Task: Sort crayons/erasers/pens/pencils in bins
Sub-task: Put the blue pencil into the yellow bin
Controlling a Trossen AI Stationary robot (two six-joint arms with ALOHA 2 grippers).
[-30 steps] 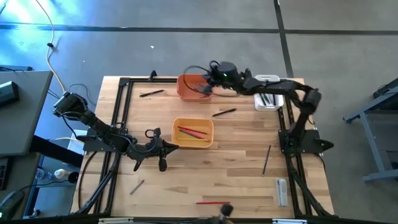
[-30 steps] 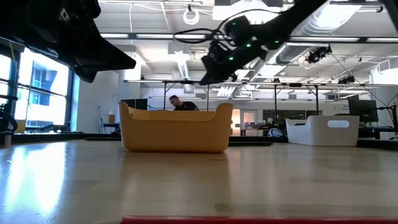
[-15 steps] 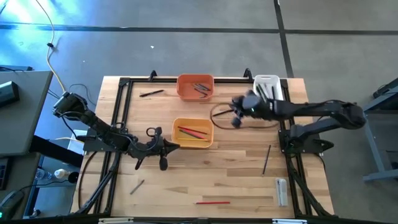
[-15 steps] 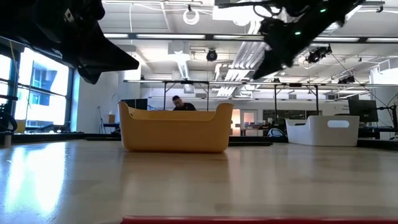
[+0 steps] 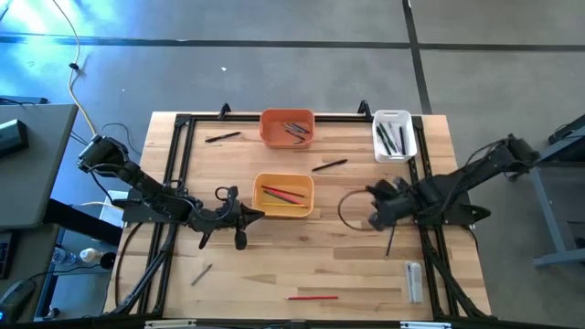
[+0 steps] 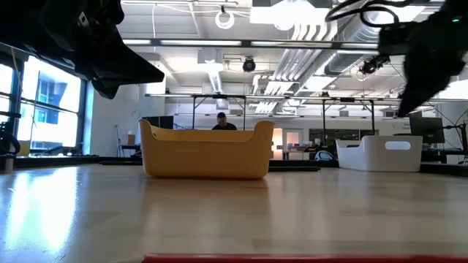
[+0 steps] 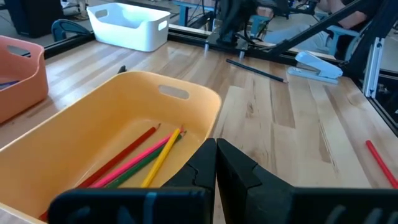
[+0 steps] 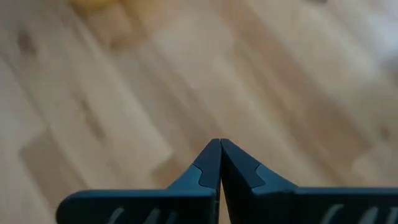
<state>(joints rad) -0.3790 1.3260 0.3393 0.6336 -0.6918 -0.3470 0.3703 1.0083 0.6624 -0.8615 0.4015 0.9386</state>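
Swinging back from the orange bin (image 5: 288, 128) at the far edge, the right claw (image 5: 377, 217) now hangs empty and pinched shut over bare wood near the right rail, just beside a black pen (image 5: 391, 235) lying on the surface (image 5: 347, 265). Its partner, the left claw (image 5: 239, 219), has not stirred — fingers pressed together, holding nothing, just left of the yellow-orange bin (image 5: 283, 196), where red, pink, green and yellow pencils (image 7: 143, 163) lie. Grey sticks rest in the orange bin, dark ones in the white bin (image 5: 394, 135). Loose items remain scattered — a black pen (image 5: 329, 165) between the bins, another (image 5: 223, 136) at far left, a grey stick (image 5: 201, 273) and a red pencil (image 5: 313, 296) near the front edge.
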